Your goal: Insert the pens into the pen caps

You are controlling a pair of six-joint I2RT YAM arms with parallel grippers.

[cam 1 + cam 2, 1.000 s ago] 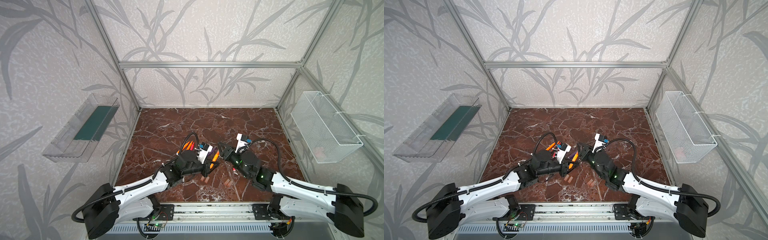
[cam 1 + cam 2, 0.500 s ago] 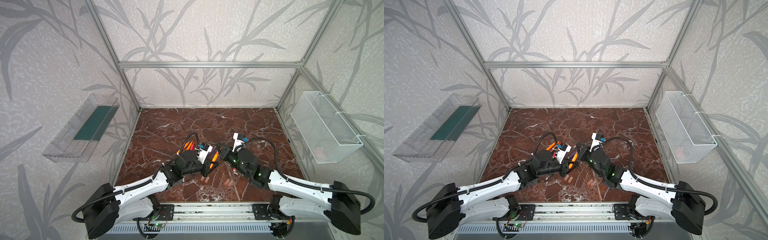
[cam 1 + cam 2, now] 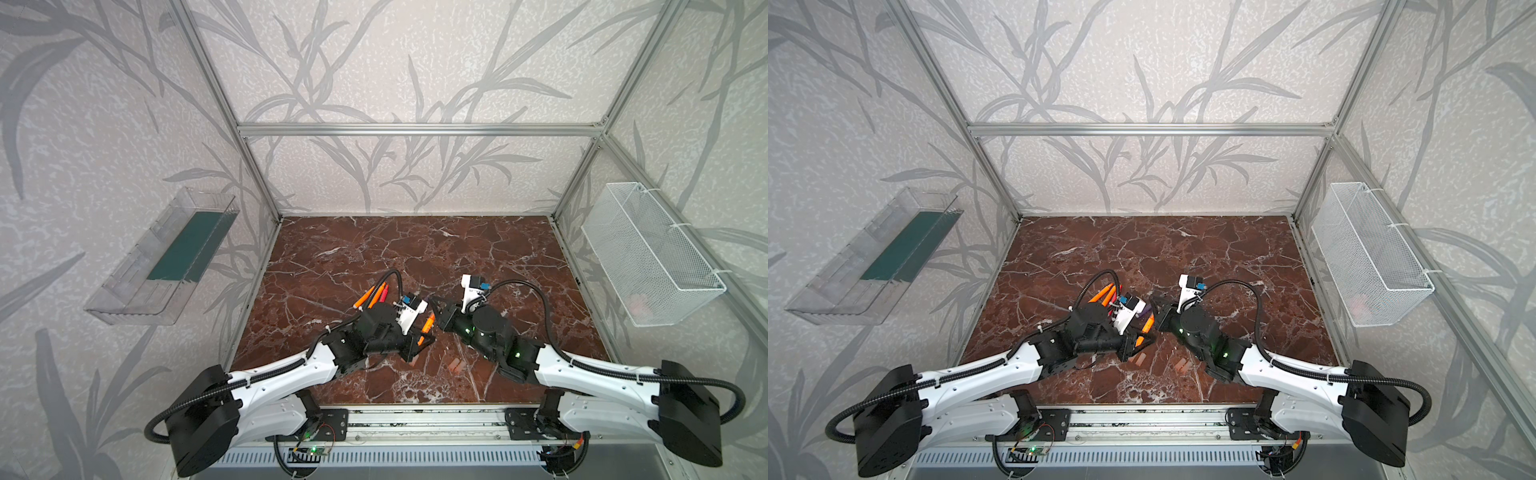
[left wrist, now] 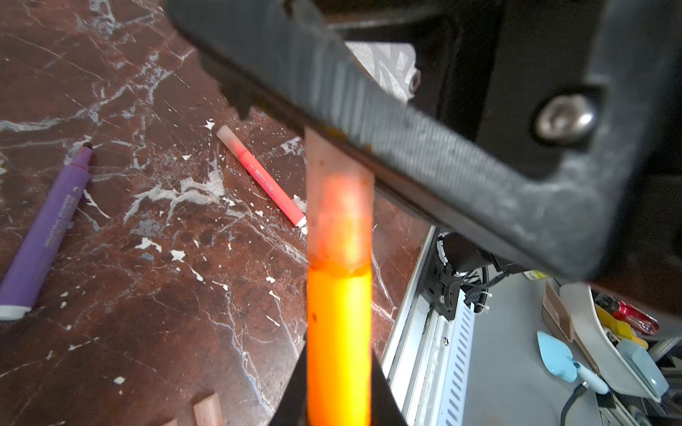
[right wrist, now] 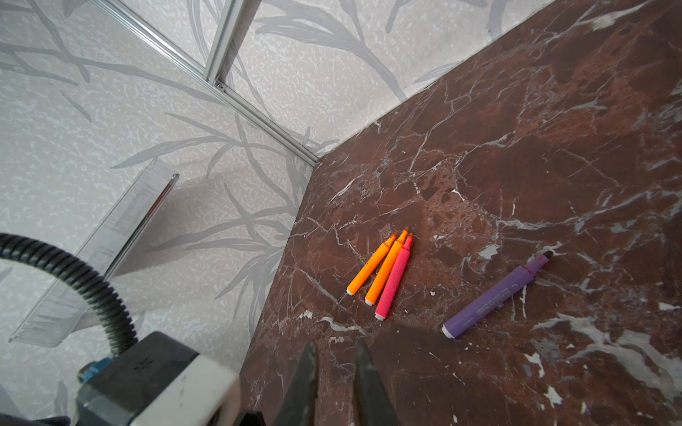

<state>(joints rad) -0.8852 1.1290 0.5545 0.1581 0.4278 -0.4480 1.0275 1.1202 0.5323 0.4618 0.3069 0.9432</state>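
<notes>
Now we have the left gripper [image 4: 337, 369] clenched low on the barrel of an orange pen [image 4: 338, 324], above the floor [image 3: 415, 249], near and about centre. The pen's long axis runs from those fingers away and slightly right, straight toward the right gripper [image 5: 334, 350]; a cap [image 4: 337, 206] sits over the tip, its open rim down at the barrel's shoulder, with orange showing through its lower half. The cap's closed end passes behind a right finger [image 4: 369, 121], but the right gripper is not clamped on the cap: its fingers are open with nothing between them. The relation that counts, we judge, is this: cap and pen share one line with an arm at each end, so any seating push must run along that line, not across it; the cap looks seated or close to it. Farther left lie three bare pens [image 5: 385, 271] side by side; a purple pen [image 5: 494, 295] lies to their right, also bare; a capped red pen [image 4: 265, 180] lies apart; loose caps [image 3: 455, 365] sit near the front.
</notes>
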